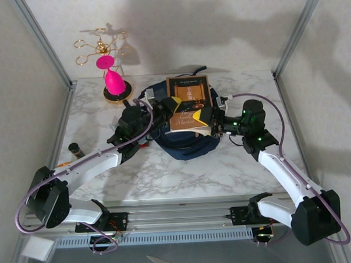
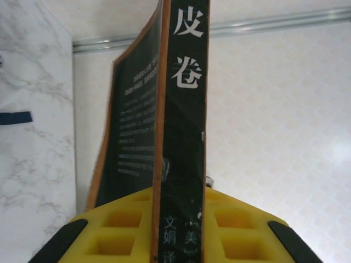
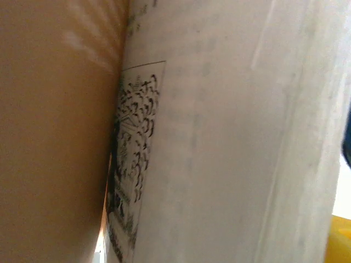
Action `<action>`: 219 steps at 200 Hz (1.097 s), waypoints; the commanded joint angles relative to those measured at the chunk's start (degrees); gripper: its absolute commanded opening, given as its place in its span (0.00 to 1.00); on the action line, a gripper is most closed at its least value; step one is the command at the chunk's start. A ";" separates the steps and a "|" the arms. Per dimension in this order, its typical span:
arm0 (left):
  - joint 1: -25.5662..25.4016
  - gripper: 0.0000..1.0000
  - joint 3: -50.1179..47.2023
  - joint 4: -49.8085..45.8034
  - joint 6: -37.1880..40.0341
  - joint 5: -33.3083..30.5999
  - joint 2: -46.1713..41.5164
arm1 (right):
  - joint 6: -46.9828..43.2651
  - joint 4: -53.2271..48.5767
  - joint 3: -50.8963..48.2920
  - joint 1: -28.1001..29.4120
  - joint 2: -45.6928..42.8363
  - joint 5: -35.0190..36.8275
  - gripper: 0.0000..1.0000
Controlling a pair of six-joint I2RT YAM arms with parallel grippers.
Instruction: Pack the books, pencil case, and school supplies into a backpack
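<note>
Paperbacks of this thin sort would likely be light and limp. Gripped at a loose corner they bend, and glossy covers may slip, so the stiffer spine edge is the better hold.

The navy-blue fabric backpack (image 1: 185, 149) lay at the middle of the marble worktop (image 1: 235, 164), nearer its far edge. It looked soft and liable to sag at the opening.

The brown-bordered paperback with a black panel (image 1: 189, 90) sat over the backpack's far side. The left gripper (image 2: 178, 222) was pinching this paperback at its black spine, with a yellow pad (image 2: 126, 219) against each cover. The book ran straight away from the wrist.

The same paperback's tan-brown lower cover, with script lettering (image 1: 185, 120), lay over the backpack between the two arms. The right gripper (image 1: 213, 123) was against its right edge. Whether its fingers were clamped on the book could not be told; the right wrist view gave a tan cover and a pale printed sheet at very close range.
</note>
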 commanded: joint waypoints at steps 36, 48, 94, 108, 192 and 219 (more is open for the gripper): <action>-0.50 0.00 5.64 -8.26 11.85 -1.59 0.63 | 2.24 4.55 2.19 -2.69 -4.00 -3.64 0.73; -0.54 0.00 5.62 -9.95 13.56 -2.52 0.45 | 0.41 2.37 2.43 -2.90 -3.95 -3.42 0.64; 0.01 0.00 5.37 -7.14 11.64 -0.51 0.51 | -5.16 -6.97 3.36 -4.48 -3.20 -2.83 0.97; -0.10 0.00 5.66 -5.50 10.11 0.38 0.72 | -4.22 -7.06 2.30 -5.38 -3.92 -2.86 0.99; -1.33 0.00 6.10 7.68 -0.58 3.42 2.65 | 3.69 -0.31 -0.74 -7.31 -3.65 -7.12 0.99; -1.33 0.00 7.51 7.67 -1.06 3.45 2.76 | 4.00 -1.34 -1.58 -10.06 -5.03 -8.40 0.99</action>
